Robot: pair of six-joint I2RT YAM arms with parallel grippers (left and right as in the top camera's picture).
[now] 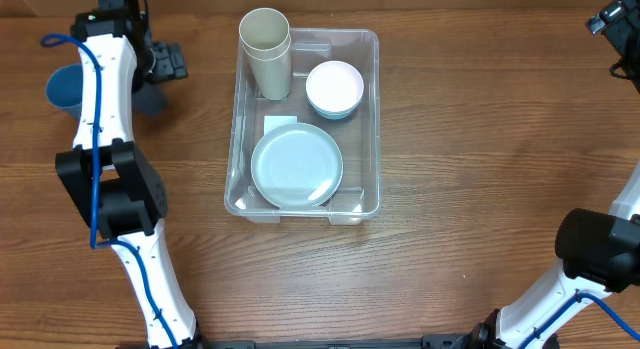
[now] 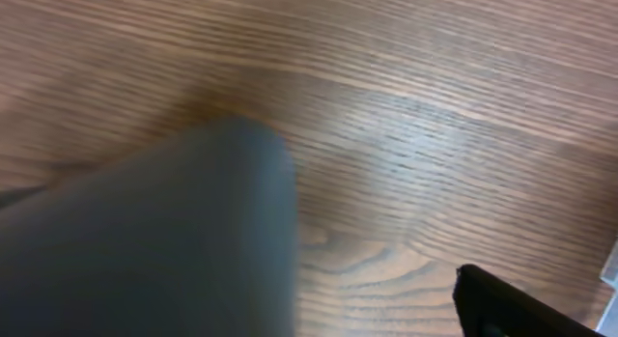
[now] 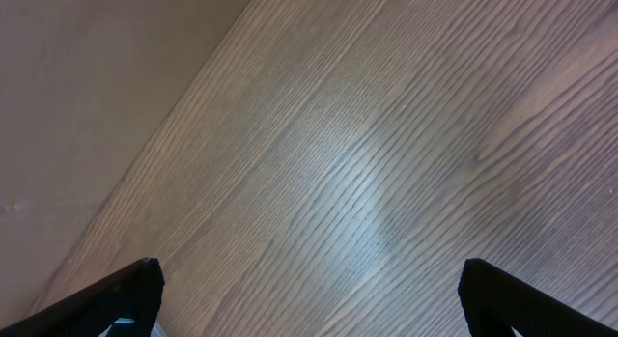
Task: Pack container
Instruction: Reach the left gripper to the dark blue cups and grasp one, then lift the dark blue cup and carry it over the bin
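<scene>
The clear plastic container (image 1: 372,119) sits mid-table. It holds a tall beige cup (image 1: 265,49), a white bowl (image 1: 334,87) and a pale plate (image 1: 296,167) that partly covers its white label (image 1: 280,122). My left gripper (image 1: 172,61) is at the far left, well clear of the container. In the left wrist view one black finger (image 2: 512,308) shows at the lower right, and a blurred dark blue-grey shape (image 2: 145,240) hides the other side. My right gripper (image 1: 612,19) is at the far right corner, open and empty over bare wood (image 3: 309,298).
A blue cup (image 1: 62,89) stands at the left edge, partly behind my left arm. A second dark blue piece (image 1: 150,99) shows just below the left gripper. The table edge runs across the upper left of the right wrist view (image 3: 145,163).
</scene>
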